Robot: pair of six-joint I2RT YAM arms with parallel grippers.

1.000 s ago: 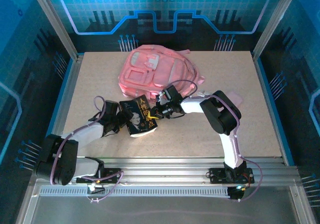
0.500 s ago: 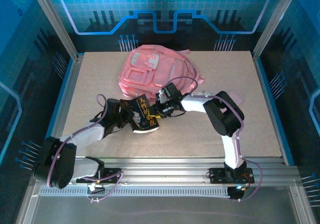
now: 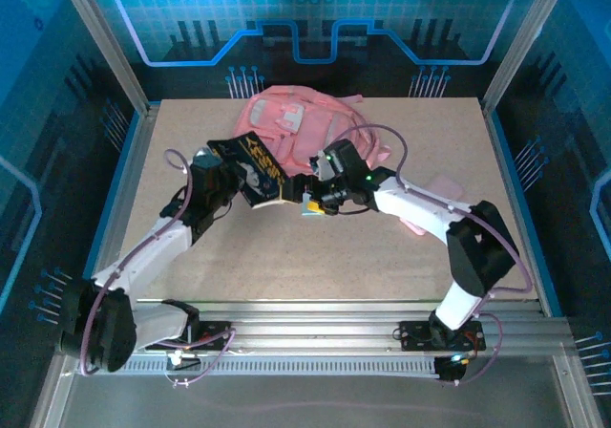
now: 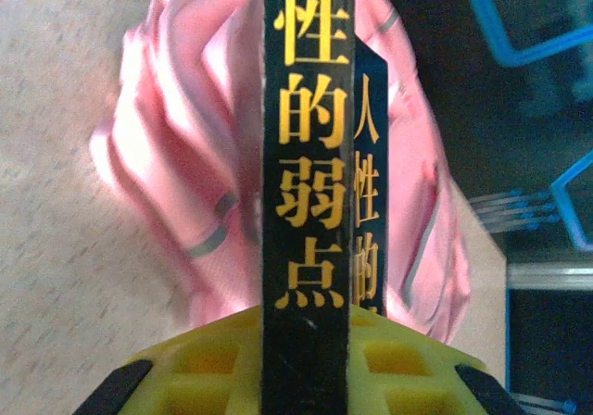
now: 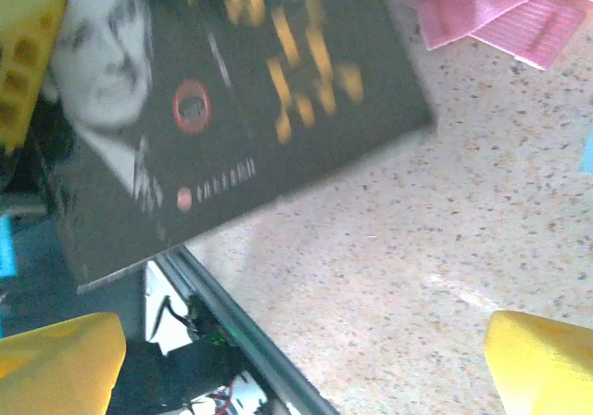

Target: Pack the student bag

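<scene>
Two robot arms reach over a speckled beige tabletop (image 3: 382, 256), where the left pincer (image 3: 232, 172) is clamped on one end of a black paperback book with yellow Chinese lettering (image 3: 256, 168), holding it tilted.

Just beyond that pincer, partly behind the book, lies the student bag (image 3: 291, 122), a soft pink fabric backpack resting flat toward the far side of the table. Pale grey-white patches mark its front. Thin grey strips run along its seams in the left wrist view. A pink strap (image 5: 482, 12) lies on the table just ahead of the right pincer (image 3: 310, 202).

The book's spine, seen edge-on between the left pincer's yellow pads (image 4: 199, 364), reads "性的弱点", and the cover beside it begins "人性的". The right wrist view catches a grey portrait of a man's face and a small red ring emblem on the cover, though the lettering there is blurred.

The right pincer sits just beside the book's near corner, its yellow fingers spread wide with nothing between them.
</scene>
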